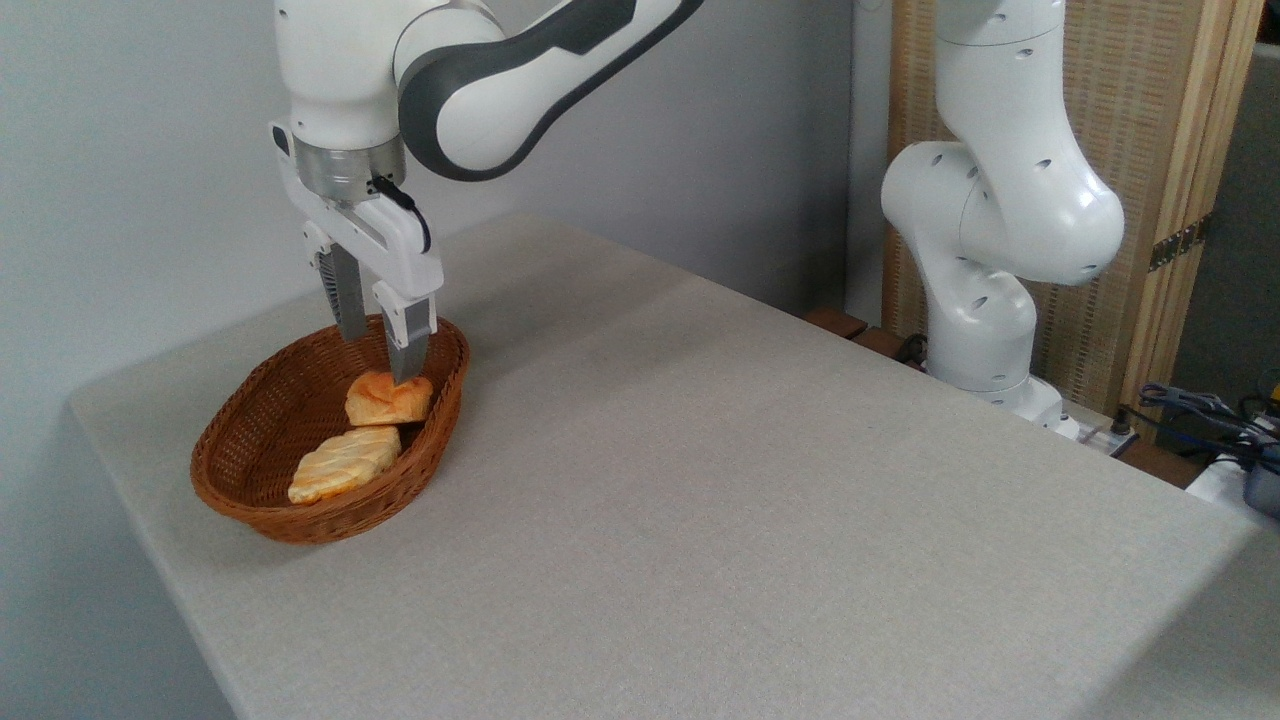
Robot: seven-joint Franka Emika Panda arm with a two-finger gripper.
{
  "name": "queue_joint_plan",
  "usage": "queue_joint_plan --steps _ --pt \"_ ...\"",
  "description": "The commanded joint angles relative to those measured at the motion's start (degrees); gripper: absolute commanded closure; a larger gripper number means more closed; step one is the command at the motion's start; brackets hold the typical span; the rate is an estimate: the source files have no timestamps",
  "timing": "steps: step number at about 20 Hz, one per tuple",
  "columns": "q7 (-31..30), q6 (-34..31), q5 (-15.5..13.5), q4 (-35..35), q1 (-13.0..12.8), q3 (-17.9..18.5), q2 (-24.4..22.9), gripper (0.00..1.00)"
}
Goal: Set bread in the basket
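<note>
Grey cloth-covered bench (pixel 700 480) in the foreground. At its left end stands the oval wicker basket (pixel 250 490). Inside, nearest the viewer, lies a pale lattice pastry (pixel 343 464); just behind it, touching, rests the orange bread (pixel 388 398) on the basket floor. Directly above, the gripper (pixel 378 355) points straight down with fingers spread apart, holding nothing. The arm (pixel 520 70) reaches in from the upper right, its white base (pixel 985 300) standing beyond the far bench edge.

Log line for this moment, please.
stage: release | end effector: open, above bun | bun: in basket, beside pastry | next: likely retract
</note>
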Motion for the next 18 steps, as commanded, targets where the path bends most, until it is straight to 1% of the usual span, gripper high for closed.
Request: queue_joint_plan --steps 1,2,3,4,6,8,10,12,14,15,16,18 --pt "-0.2 -4.3 -0.3 0.3 0.8 1.0 -3.1 0.00" --pt "0.2 -6.8 0.5 0.3 1.1 2.5 -4.1 0.00" --pt "0.9 -8.5 2.5 0.3 1.1 4.6 -4.9 0.00" --pt "2.1 -9.3 3.7 0.3 1.1 6.1 -5.6 0.00" --pt "3.8 -11.1 4.2 0.4 1.1 9.2 -6.0 0.00" --pt "6.4 -12.6 4.7 0.4 1.1 11.2 -6.7 0.00" --pt "11.8 -13.5 5.7 0.4 1.1 13.9 -7.1 0.00" --pt "18.4 -15.5 5.8 0.4 1.1 16.8 -8.1 0.00" --pt "25.3 -16.8 5.8 0.4 1.1 18.7 -9.0 0.00" --pt "27.7 -17.2 5.8 0.4 1.1 20.0 -9.1 0.00" --pt "29.1 -17.4 5.8 0.4 1.1 20.7 -9.2 0.00" --pt "29.3 -17.4 5.8 0.4 1.1 20.8 -9.3 0.00"
